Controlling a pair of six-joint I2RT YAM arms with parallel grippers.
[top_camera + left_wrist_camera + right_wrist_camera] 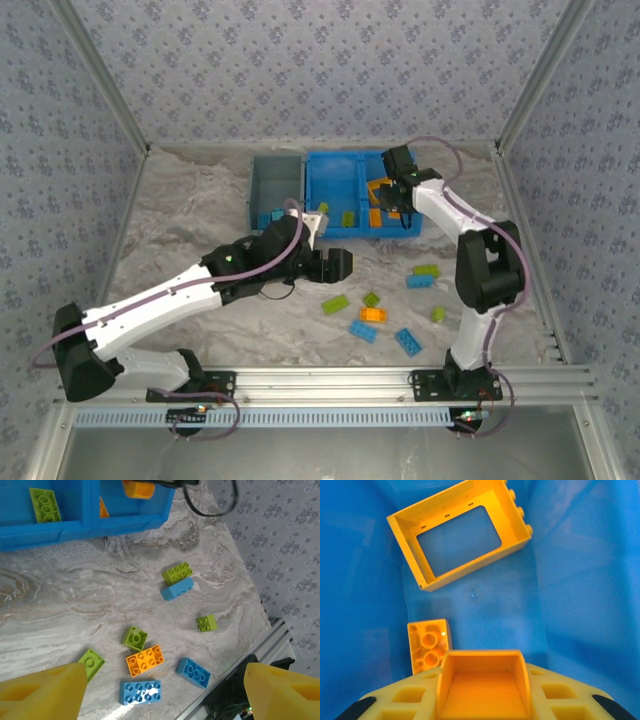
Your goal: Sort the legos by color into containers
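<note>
My right gripper [392, 200] hangs over the right compartment of the bright blue container [322, 165], shut on a hollow orange lego [482, 690]. Below it on the compartment floor lie the orange frame [462, 535] and another orange lego [427, 647]. A lime lego [45, 505] lies in the left compartment. My left gripper [162, 680] is open above loose legos on the table: an orange one [145, 659], two blue ones [140, 692] [193, 672] and lime ones [135, 638] [91, 662]. The grey-blue container [277, 175] holds a blue lego [270, 217].
Farther right on the table, a lime lego [178, 572] touches a blue one [177, 588], and a small lime one [206, 623] lies alone. The aluminium rail [400, 380] runs along the near table edge. Patterned walls enclose the marbled table [180, 220].
</note>
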